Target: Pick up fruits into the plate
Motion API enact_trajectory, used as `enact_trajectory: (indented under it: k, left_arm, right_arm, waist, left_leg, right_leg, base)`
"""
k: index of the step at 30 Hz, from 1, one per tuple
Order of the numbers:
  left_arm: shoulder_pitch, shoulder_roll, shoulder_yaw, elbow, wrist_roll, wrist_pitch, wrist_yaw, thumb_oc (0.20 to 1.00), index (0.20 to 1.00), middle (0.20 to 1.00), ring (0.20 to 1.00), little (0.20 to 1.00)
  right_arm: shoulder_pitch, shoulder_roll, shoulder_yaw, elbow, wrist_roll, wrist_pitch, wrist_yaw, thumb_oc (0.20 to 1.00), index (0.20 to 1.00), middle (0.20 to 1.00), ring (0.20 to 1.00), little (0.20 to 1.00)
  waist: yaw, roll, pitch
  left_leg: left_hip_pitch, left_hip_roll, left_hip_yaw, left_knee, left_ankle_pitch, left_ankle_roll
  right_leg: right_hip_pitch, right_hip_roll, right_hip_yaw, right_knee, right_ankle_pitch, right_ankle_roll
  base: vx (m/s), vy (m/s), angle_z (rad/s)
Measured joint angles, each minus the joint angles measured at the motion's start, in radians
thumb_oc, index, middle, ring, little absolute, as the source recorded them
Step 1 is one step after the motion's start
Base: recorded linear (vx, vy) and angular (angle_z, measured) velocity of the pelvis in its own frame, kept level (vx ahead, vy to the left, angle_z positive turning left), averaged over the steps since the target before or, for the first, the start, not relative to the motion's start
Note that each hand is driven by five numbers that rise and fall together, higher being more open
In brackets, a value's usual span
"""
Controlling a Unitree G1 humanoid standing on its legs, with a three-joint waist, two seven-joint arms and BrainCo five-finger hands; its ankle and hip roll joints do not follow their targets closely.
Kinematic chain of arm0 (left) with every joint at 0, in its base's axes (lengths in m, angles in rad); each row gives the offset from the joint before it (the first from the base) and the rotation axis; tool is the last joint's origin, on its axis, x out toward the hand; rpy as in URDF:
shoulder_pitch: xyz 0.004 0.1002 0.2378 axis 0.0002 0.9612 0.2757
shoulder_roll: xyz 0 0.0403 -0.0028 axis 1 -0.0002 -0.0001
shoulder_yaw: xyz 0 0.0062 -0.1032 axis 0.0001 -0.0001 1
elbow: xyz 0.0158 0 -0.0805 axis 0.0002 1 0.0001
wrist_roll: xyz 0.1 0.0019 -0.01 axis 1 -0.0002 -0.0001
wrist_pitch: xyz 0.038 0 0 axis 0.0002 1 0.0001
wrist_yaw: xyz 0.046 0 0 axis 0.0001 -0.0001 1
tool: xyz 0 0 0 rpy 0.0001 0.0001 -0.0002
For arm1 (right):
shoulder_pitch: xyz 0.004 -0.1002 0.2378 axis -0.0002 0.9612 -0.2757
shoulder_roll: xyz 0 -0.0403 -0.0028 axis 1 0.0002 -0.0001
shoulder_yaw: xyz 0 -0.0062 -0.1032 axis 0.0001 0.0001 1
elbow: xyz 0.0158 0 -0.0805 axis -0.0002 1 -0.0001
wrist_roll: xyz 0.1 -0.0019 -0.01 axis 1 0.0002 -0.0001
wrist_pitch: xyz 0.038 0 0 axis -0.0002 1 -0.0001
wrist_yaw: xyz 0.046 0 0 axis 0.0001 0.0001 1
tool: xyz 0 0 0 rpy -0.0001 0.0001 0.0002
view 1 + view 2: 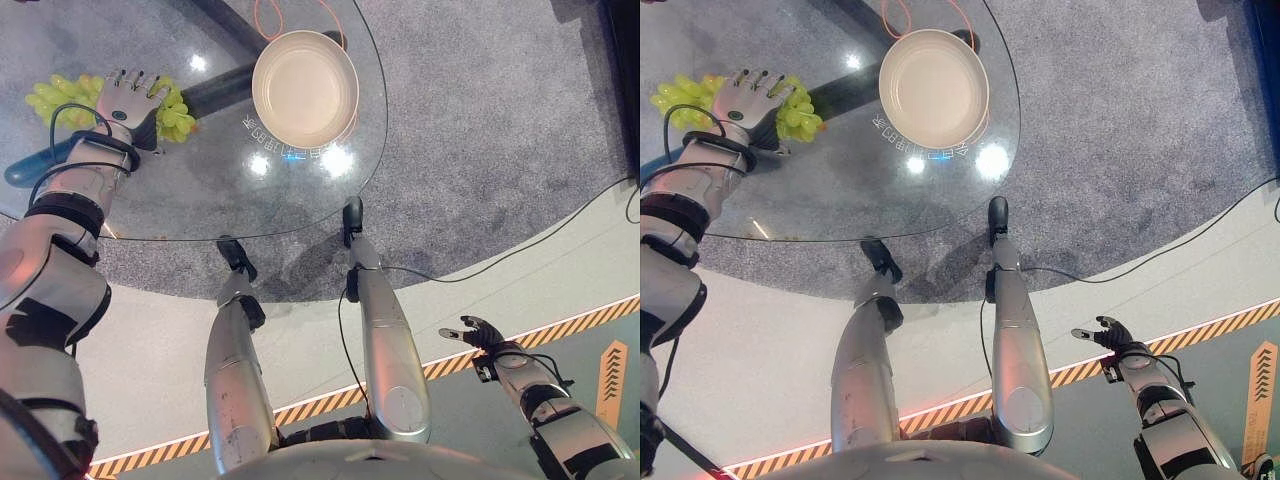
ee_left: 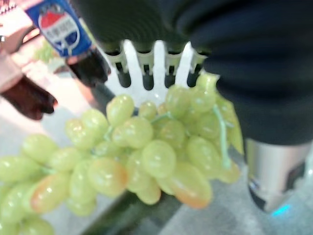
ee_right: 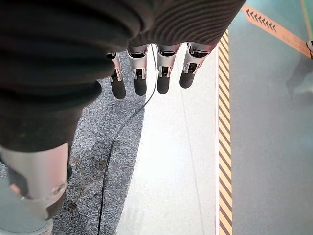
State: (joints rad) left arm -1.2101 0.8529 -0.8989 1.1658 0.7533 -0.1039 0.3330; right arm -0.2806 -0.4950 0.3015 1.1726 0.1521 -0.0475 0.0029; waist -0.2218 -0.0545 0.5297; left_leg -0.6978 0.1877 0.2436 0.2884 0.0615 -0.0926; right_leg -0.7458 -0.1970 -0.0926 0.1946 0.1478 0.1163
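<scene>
A bunch of green grapes point(image 1: 50, 100) lies at the far left of the round glass table point(image 1: 300, 225). My left hand point(image 1: 128, 100) is moving at a tilt over the bunch, open, with its fingers point(image 2: 159, 61) stretched straight past the grapes point(image 2: 146, 152) and the thumb alongside. The cream plate point(image 1: 305, 88) stands bare near the right edge of the table, a hand's length right of the grapes. My right hand point(image 1: 483, 335) hangs low at the right side above the floor, away from the table. Its fingers point(image 3: 164, 81) are relaxed and hold nothing.
A dark bottle with a blue label point(image 2: 63, 29) is close beyond the grapes. A blue object point(image 1: 25, 172) lies by my left forearm at the table's left edge. An orange cord point(image 1: 262, 20) loops behind the plate. A striped line point(image 1: 560, 325) crosses the floor.
</scene>
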Motion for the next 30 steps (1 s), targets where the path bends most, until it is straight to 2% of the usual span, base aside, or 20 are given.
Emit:
enact_trajectory:
  k: [5, 10, 15, 20, 21, 22, 23, 24, 25, 26, 30]
  left_arm:
    - [-0.014, 0.006, 0.0, -0.04, -0.137, -0.003, -0.135, 1.0, 1.0, 1.0, 1.0, 1.0]
    - [-0.042, 0.005, 0.003, -0.075, -0.224, 0.082, -0.295, 1.0, 1.0, 1.0, 1.0, 1.0]
    - [-0.042, -0.025, 0.013, -0.065, -0.222, 0.146, -0.296, 1.0, 1.0, 1.0, 1.0, 1.0]
    - [-0.022, -0.065, 0.039, -0.024, -0.192, 0.193, -0.215, 1.0, 1.0, 1.0, 1.0, 1.0]
    - [-0.021, -0.079, 0.044, -0.006, -0.163, 0.209, -0.193, 0.931, 0.931, 0.931, 0.931, 0.931]
    - [-0.02, -0.09, 0.044, 0.002, -0.145, 0.22, -0.179, 0.755, 0.755, 0.755, 0.755, 0.755]
    - [-0.022, -0.099, 0.044, 0.016, -0.12, 0.231, -0.167, 0.696, 0.696, 0.696, 0.696, 0.696]
    - [-0.027, -0.106, 0.045, 0.033, -0.065, 0.244, -0.16, 0.442, 0.442, 0.442, 0.442, 0.442]
    - [-0.028, -0.109, 0.045, 0.035, -0.039, 0.255, -0.158, 0.269, 0.269, 0.269, 0.269, 0.269]
    - [-0.028, -0.109, 0.047, 0.039, -0.004, 0.266, -0.153, 0.2, 0.2, 0.2, 0.2, 0.2]
    - [-0.025, -0.117, 0.05, 0.069, 0.076, 0.32, -0.139, 0.2, 0.2, 0.2, 0.2, 0.2]
  right_arm:
    - [0.0, 0.0, 0.0, -0.022, 0.007, -0.001, 0.0, 1.0, 1.0, 1.0, 1.0, 1.0]
    - [0.0, -0.001, -0.001, -0.069, 0.025, -0.002, -0.015, 1.0, 1.0, 1.0, 1.0, 1.0]
    - [0.0, -0.01, -0.001, -0.081, 0.035, -0.013, -0.027, 1.0, 1.0, 1.0, 1.0, 1.0]
    - [0.0, -0.02, 0.0, -0.085, 0.054, -0.02, -0.041, 1.0, 1.0, 1.0, 1.0, 1.0]
    - [0.0, -0.022, 0.0, -0.086, 0.055, -0.02, -0.044, 1.0, 1.0, 1.0, 1.0, 1.0]
    - [0.0, -0.023, 0.0, -0.089, 0.057, -0.02, -0.047, 1.0, 1.0, 1.0, 1.0, 1.0]
    - [0.0, -0.024, 0.001, -0.092, 0.062, -0.021, -0.048, 1.0, 1.0, 1.0, 1.0, 1.0]
    - [0.0, -0.024, 0.003, -0.1, 0.064, -0.023, -0.05, 1.0, 1.0, 1.0, 1.0, 1.0]
    - [0.0, -0.024, 0.009, -0.101, 0.065, -0.024, -0.052, 1.0, 1.0, 1.0, 1.0, 1.0]
    - [0.0, -0.024, 0.019, -0.102, 0.066, -0.025, -0.057, 1.0, 1.0, 1.0, 1.0, 1.0]
    - [0.0, -0.025, 0.027, -0.102, 0.085, -0.04, -0.072, 1.0, 1.0, 1.0, 1.0, 1.0]
  waist:
    - [0.001, 0.0, 0.0]
    - [-0.003, 0.0, 0.0]
    - [-0.005, 0.0, 0.0]
    - [-0.006, 0.0, 0.0]
    - [-0.007, 0.0, 0.0]
    - [-0.007, 0.0, 0.0]
    - [-0.008, -0.001, 0.0]
    - [-0.009, -0.002, -0.002]
    - [-0.008, -0.004, -0.003]
    - [-0.008, -0.01, -0.009]
    - [-0.013, -0.037, -0.028]
  left_leg:
    - [-0.007, 0.0, 0.0, 0.003, 0.0, 0.001]
    - [-0.012, 0.001, 0.0, 0.004, 0.001, 0.002]
    - [-0.012, 0.002, -0.001, 0.004, 0.001, 0.002]
    - [-0.013, 0.005, -0.002, 0.006, 0.0, 0.002]
    - [-0.015, 0.005, -0.004, 0.006, 0.0, 0.001]
    - [-0.017, 0.006, -0.006, 0.008, 0.0, 0.001]
    - [-0.022, 0.008, -0.009, 0.015, -0.001, 0.0]
    - [-0.032, 0.014, -0.014, 0.029, -0.007, -0.001]
    - [-0.036, 0.017, -0.016, 0.036, -0.01, -0.003]
    - [-0.043, 0.025, -0.019, 0.05, -0.017, -0.006]
    - [-0.048, 0.037, -0.025, 0.059, -0.022, -0.011]
  right_leg:
    - [-0.007, -0.001, 0.003, 0.001, -0.006, 0.008]
    - [-0.017, 0.0, 0.004, 0.013, -0.008, 0.004]
    - [-0.018, 0.001, 0.003, 0.018, -0.01, 0.003]
    - [-0.018, 0.003, 0.002, 0.018, -0.01, 0.003]
    - [-0.018, 0.003, 0.001, 0.018, -0.011, 0.002]
    - [-0.018, 0.004, 0.0, 0.018, -0.011, 0.002]
    - [-0.018, 0.005, -0.003, 0.018, -0.011, 0.002]
    - [-0.019, 0.009, -0.006, 0.018, -0.011, 0.002]
    - [-0.019, 0.012, -0.007, 0.018, -0.011, 0.002]
    - [-0.02, 0.018, -0.007, 0.018, -0.012, 0.0]
    - [-0.021, 0.03, -0.01, 0.018, -0.016, -0.005]
  base:
    - [0.0, 0.0, 0.0]
    - [0.01, -0.042, -0.01]
    - [0.0, -0.044, 0.0]
    - [-0.01, -0.053, 0.0]
    - [-0.01, -0.064, 0.01]
    - [-0.01, -0.069, 0.02]
    - [-0.01, -0.072, 0.01]
    - [0.0, -0.063, -0.01]
    - [0.0, -0.055, -0.05]
    - [0.0, -0.041, -0.08]
    - [0.0, -0.028, -0.04]
